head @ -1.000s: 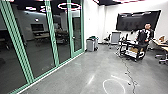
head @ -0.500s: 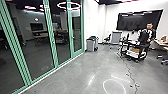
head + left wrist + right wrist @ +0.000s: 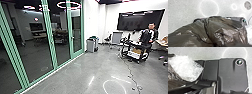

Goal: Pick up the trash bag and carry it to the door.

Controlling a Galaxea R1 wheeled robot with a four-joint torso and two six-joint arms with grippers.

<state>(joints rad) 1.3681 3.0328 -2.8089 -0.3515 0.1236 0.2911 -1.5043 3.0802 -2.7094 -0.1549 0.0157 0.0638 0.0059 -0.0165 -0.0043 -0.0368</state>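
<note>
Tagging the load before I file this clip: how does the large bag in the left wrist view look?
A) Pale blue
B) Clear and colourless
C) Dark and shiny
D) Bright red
C: the bag is dark, crumpled plastic with bright glints on its folds.

open floor ahead, glass wall left, cable and cart right

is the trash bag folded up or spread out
Spread out: in the left wrist view, the trash bag reaches wide and wrinkled over the robot's plate.
</note>
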